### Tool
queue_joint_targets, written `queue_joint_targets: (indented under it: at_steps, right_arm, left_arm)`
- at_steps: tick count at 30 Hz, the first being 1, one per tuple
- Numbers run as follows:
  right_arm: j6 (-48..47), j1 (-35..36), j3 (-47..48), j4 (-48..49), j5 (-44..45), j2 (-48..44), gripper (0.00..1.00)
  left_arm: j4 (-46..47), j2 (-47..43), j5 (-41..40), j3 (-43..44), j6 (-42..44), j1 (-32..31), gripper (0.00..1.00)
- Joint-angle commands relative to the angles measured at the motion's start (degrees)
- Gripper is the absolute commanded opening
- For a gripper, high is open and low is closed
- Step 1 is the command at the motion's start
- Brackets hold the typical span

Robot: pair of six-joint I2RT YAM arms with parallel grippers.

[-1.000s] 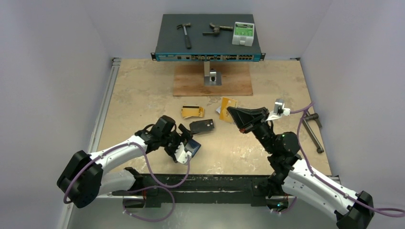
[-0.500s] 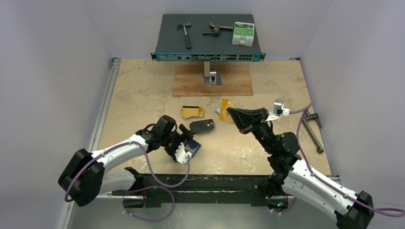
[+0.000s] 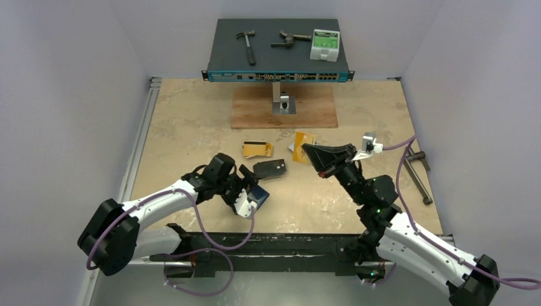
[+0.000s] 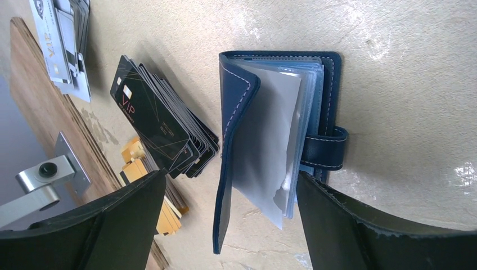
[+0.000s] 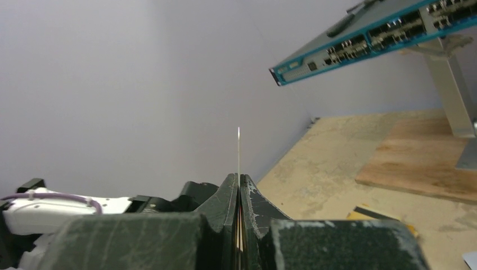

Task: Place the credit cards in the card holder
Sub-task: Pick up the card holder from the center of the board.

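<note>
Right hand (image 3: 305, 147), card (image 5: 238, 147) leftward; holder (image 4: 234, 135) open

card holder (image 4: 275, 140) on the table (image 4: 405, 67), under my left gripper (image 4: 230, 177) | card stack (image 4: 163, 126) just behind it | 1 card (image 5: 238, 147) in my right gripper (image 5: 238, 179)

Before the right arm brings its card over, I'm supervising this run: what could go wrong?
The gold card is pinched by one edge in the right pincer, so it could pivot. The card holder lies half-open and ungripped, the left pincer open, so it may slide or flop shut.
</note>
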Motion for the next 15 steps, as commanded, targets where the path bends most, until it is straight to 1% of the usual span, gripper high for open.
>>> queue_joint_targets:
  at_steps: [1,3,6,9,15]
  right_arm:
    - [-2.5,-0.3,3.4,-6.8,2.1,4.7,0.0]
    - [-3.8,-0.4,4.6,-9.3,2.1,9.2,0.0]
    - [-5.6,-0.4,5.0,-9.6,0.8,15.2,0.0]
    - [-7.4,-0.4,4.6,-8.1,0.1,21.2,0.0]
    - [-8.3,-0.3,2.8,-1.7,-1.7,30.8,0.0]
  left_arm:
    - [1.5,-1.0,1.2,0.3,-1.7,-0.4,0.85]
    - [1.6,-1.1,1.2,0.5,-2.0,-0.5,0.83]
    - [1.9,-0.8,1.4,0.9,-2.6,-0.5,0.82]
    - [2.3,-0.5,1.6,1.1,-2.7,-0.7,0.81]
    - [2.9,0.8,1.8,2.1,-2.9,-0.8,0.78]
